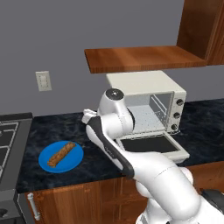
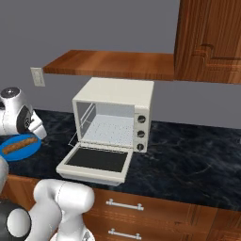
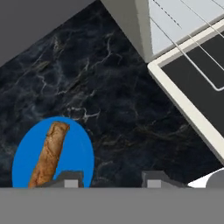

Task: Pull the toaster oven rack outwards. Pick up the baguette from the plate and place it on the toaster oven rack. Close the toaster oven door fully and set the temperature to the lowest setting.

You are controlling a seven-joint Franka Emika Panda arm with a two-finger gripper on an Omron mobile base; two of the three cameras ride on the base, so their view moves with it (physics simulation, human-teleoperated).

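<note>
Claw (image 3: 111, 181) hangs over dark marbled worktop (image 3: 109, 100), tips apart, holding nothing. Brown crusty baguette (image 3: 49, 153) lies on round bright blue plate (image 3: 83, 157), left of boxy cream-white toaster oven (image 1: 151, 103). Cream-framed dark-glass door (image 1: 153, 146) lies folded down flat. Thin grey wire rack (image 3: 197, 57) juts out over door.

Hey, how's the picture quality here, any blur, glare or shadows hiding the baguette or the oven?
Left base view: even, flat lighting, the baguette sharp on the plate. Right base view: no glare on the toaster oven door glass. Hand view: slightly soft, baguette cut off at the bottom, pincer tips barely in frame.
</note>
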